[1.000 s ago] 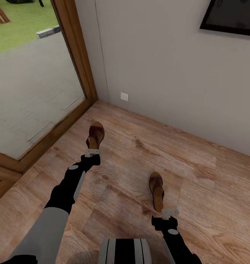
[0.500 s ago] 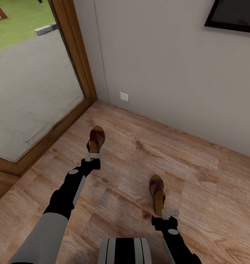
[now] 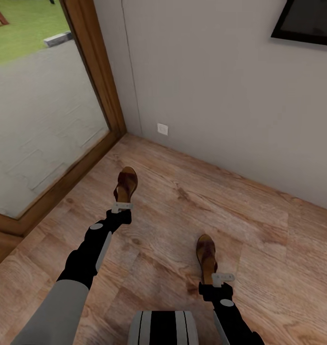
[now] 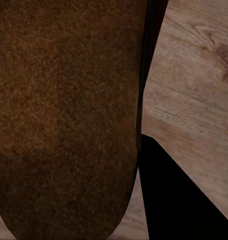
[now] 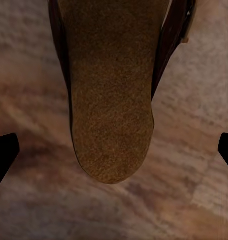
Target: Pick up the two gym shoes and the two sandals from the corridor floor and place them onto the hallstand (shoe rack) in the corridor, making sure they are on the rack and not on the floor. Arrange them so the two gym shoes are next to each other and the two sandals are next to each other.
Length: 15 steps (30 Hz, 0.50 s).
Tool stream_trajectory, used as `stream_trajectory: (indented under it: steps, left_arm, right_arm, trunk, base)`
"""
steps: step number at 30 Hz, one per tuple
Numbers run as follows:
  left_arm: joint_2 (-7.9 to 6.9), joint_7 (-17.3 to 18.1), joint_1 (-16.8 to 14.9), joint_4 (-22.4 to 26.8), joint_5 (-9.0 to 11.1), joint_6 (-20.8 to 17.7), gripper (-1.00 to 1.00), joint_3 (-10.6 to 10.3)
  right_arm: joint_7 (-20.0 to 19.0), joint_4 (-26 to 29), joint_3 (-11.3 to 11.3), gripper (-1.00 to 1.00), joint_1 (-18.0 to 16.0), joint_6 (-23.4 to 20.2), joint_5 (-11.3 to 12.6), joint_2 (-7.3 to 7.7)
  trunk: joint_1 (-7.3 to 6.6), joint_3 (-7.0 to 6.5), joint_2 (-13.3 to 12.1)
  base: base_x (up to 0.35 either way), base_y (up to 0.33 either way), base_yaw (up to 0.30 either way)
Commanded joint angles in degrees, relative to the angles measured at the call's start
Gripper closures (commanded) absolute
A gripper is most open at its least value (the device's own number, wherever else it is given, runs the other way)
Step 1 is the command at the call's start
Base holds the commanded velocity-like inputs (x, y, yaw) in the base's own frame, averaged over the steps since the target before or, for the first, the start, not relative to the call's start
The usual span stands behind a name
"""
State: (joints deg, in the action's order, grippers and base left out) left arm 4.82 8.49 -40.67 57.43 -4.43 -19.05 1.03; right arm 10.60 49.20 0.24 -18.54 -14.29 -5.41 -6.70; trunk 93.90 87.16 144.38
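Glass fills the tall wood-framed door (image 3: 94,81) at the far left, and we place everything else by that door. Nearest it, a dark brown leather sandal with a cut-out upper (image 3: 125,185) is out in front of our left gripper (image 3: 121,206), which sits right at the heel end. In the left wrist view its suede-like brown footbed (image 4: 68,120) is very close, with a dark finger (image 4: 179,195) beside it; we judge the fingers to be clamped on the heel, though we cannot tell whether the sole is clear of the light brown wood-plank floor (image 3: 259,230).

Further from the door and from the grey wall (image 3: 220,81), the second dark brown sandal (image 3: 206,254) sits the same way ahead of our right gripper (image 3: 222,277). The right wrist view shows its rounded heel (image 5: 111,125) over the planks, with black finger tips (image 5: 3,155) far out at either side and well apart from the leather. From the head view the gripper seems to meet the heel, so we cannot tell whether it grips or stands spread.

We expect both sandals to be light, with a fairly stiff sole and softer straps that would fold under a pinch. The heel edge of the sole looks like the firmest hold; the napped footbed should give friction, but a shoe held by one end may droop or swing. The shoe rack is still to be reached.
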Motion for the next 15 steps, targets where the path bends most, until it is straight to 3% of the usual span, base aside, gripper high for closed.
stream_trajectory:
  steps: [1,15]
  left_arm:
    - [0.03,0.5,0.0,0.1,-0.7,-0.3,1.0,0.1]
    - [0.01,0.4,0.1,0.3,-0.6,-0.3,1.0,0.1]
  right_arm:
    - [0.1,0.1,0.0,-1.0,0.0,-0.5,-0.6,-0.03]
    - [0.2,0.2,0.1,-1.0,0.0,-0.4,-0.5,-0.07]
  trunk:
    - [0.0,0.04,0.0]
    - [0.0,0.04,0.0]
  base:
    - [0.033,0.0,0.0]
    - [0.047,0.0,0.0]
